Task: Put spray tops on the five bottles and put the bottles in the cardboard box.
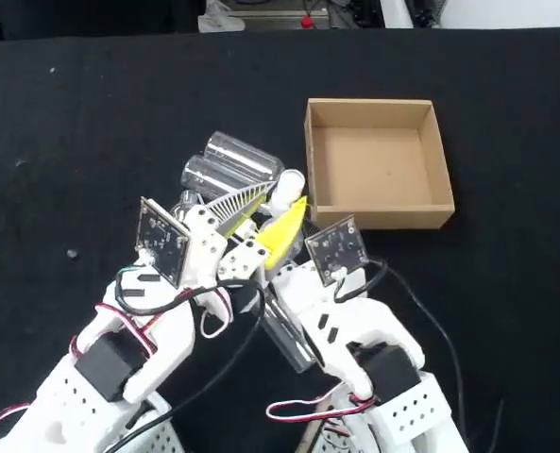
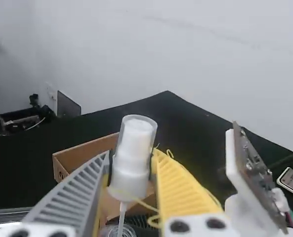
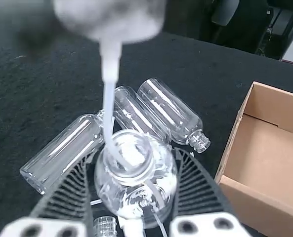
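pinching spray top (image 2: 133, 138) in left pincer (image 2: 131, 155), bottle (image 3: 136, 181) w/in right pincer (image 3: 136, 155)

**Fig.** We show the left arm (image 1: 119, 354) and right arm (image 1: 379, 354) reaching in from the near side, wrists angled toward each other. Our left gripper (image 2: 130, 157) is clamped on a spray top (image 2: 134, 136). Our right gripper (image 3: 135, 157) is clamped on a bottle (image 3: 136, 190), the tips close together.
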`<state>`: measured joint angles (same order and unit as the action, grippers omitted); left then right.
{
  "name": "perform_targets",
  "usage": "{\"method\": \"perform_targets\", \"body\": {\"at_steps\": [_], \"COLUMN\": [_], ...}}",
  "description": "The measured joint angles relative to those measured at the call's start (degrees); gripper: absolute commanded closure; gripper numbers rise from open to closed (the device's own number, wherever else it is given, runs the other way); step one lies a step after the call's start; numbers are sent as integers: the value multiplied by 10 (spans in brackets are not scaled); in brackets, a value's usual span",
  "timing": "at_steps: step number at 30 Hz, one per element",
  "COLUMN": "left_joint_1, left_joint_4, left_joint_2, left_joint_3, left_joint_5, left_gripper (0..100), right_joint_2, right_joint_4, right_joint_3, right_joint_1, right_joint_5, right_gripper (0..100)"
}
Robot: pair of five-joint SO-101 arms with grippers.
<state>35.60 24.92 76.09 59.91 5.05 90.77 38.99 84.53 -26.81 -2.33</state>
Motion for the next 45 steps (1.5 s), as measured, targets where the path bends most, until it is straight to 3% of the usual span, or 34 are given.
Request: {"method": "perform_targets", "body": {"at_steps": [8, 13, 33, 39, 45], "left_joint_1": [-18, -25, -62, -51, 7], "left_joint_4": [0, 2, 25, 106, 170], "left_joint_2": [0, 0, 0, 0, 1], "left_joint_3": [11, 11, 20, -11, -43], "left_joint_5": [1, 1, 25, 21, -74], "left_gripper": [940, 775, 770, 770, 770], "right_joint_2": [0, 0, 0, 0, 0], "right_joint_4": [0, 0, 0, 0, 0], "right_joint_3": [0, 0, 0, 0, 0], "right_joint_1": [-1, -1, -1, -1, -1], "right_joint_5": [0, 0, 1, 1, 1], "right_gripper": [971, 971, 971, 971, 971]}}
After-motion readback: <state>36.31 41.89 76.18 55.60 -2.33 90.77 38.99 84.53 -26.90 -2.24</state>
